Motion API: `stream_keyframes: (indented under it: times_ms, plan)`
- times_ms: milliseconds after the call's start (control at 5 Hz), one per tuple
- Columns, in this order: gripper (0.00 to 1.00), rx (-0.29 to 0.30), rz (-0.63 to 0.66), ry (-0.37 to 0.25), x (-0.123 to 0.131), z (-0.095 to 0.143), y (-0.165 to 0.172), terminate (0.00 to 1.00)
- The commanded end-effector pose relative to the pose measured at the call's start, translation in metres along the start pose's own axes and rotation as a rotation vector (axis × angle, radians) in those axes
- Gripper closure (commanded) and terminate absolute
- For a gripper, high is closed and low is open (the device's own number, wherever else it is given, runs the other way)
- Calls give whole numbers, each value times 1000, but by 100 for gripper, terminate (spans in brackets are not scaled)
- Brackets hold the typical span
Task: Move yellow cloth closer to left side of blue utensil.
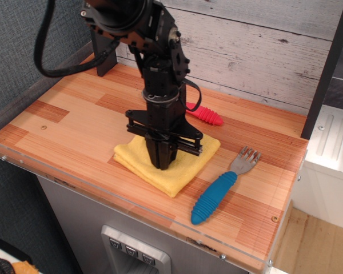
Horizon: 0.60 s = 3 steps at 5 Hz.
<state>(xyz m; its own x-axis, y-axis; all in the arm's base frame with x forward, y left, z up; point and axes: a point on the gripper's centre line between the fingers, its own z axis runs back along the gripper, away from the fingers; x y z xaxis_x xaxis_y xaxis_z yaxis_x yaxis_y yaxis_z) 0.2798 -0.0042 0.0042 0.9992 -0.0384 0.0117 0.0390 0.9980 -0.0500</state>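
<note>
The yellow cloth (177,171), a folded square, lies flat on the wooden table, a short gap left of the blue utensil (217,194). The utensil is a fork with a grey head and a ribbed blue handle, lying at the front right. My black gripper (164,164) points straight down with its fingertips pressed together into the middle of the cloth. It is shut on the cloth. The arm hides the cloth's middle and back part.
A spoon with a red ribbed handle (206,115) lies behind the cloth, partly hidden by the arm. A grey plank wall stands at the back. The table's front edge (131,208) runs close below the cloth. A dark post (326,68) stands at the right.
</note>
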Motion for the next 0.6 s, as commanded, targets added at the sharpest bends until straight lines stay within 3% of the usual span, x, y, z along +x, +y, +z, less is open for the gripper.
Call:
stream_keyframes:
  times_ms: [0,200,400]
  plan:
    - [100,-10,-44,41,-6,-8,-11,0]
    - [100,-8,-35,30,-8,-4,-9,0]
    - [0,10,-51,7,-6,7,-8,0]
